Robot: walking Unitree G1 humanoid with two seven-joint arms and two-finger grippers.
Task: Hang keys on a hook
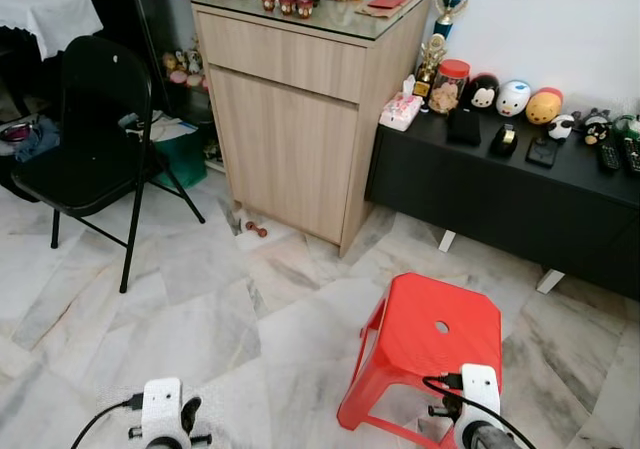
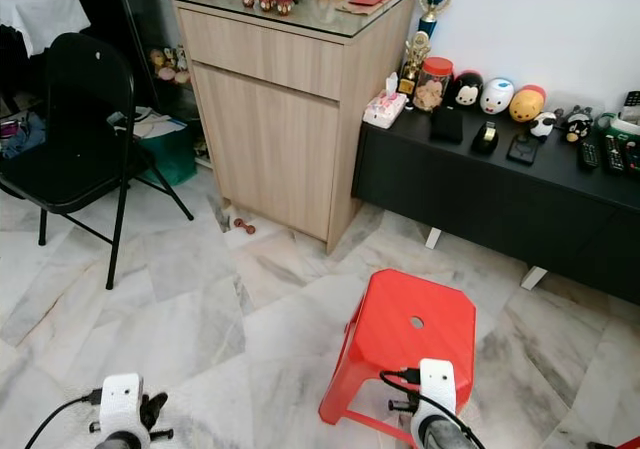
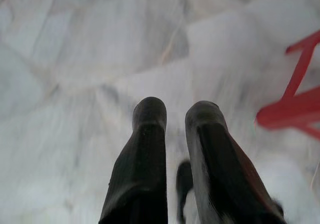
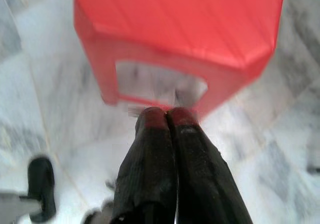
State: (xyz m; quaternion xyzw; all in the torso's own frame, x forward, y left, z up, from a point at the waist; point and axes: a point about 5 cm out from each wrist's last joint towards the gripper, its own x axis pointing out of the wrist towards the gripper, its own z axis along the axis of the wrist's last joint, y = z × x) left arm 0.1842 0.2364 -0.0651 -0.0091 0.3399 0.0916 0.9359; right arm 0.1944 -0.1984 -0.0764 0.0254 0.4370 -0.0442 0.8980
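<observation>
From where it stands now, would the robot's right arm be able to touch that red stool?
Probably yes. The right gripper hangs low, pointing at the near side of the red stool, with just bare marble floor between them. Nothing blocks the way, though how far off the stool is cannot be judged.

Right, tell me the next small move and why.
Probably turn the head to look around for keys and a hook: ahead stand a red stool, a wooden cabinet and a black folding chair, while the left gripper and right gripper hang low over the marble floor.
</observation>
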